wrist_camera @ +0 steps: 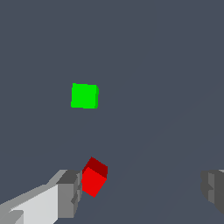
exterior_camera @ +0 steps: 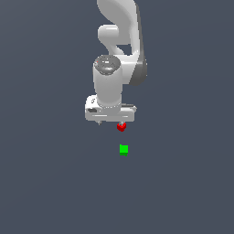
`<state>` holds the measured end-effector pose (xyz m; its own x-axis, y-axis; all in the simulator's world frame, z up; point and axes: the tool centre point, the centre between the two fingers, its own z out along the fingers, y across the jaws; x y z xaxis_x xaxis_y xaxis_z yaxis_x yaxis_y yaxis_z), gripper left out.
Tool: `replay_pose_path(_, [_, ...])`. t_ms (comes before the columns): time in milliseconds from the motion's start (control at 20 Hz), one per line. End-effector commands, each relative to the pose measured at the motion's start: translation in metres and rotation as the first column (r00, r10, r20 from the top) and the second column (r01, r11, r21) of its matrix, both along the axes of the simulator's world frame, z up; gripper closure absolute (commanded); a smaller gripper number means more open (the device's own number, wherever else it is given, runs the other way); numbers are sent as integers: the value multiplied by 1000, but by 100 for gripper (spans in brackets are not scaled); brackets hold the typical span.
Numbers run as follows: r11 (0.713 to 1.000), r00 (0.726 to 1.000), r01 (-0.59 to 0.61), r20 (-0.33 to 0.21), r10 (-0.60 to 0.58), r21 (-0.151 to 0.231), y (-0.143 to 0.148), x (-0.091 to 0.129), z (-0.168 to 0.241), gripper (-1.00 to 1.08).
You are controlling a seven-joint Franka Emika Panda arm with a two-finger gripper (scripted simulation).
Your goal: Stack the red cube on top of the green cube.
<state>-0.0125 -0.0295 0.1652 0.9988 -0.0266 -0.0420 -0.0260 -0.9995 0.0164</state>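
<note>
Red cube (wrist_camera: 94,177) against one open jaw

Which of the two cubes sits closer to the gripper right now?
The red cube. In the wrist view it lies tilted right beside one finger of the open gripper, while the green cube sits well apart, clear of both fingers.

In the exterior view, the white robot arm (exterior_camera: 119,41) is cut off by the top edge, and the small bright red cube (exterior_camera: 121,127) is partly hidden under the white gripper (exterior_camera: 111,121). Whether cube and finger touch cannot be told.
</note>
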Motion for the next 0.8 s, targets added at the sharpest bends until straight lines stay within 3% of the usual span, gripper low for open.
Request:
replay_pose_path(0, [1000, 1000, 0, 0, 0, 0, 0, 0, 0, -92])
replay_pose_path(350, [999, 999, 33, 3, -33, 0, 2, -6, -5, -92])
replay_pose_path(750, [989, 989, 148, 11, -148, 1, 9, -25, -23, -92])
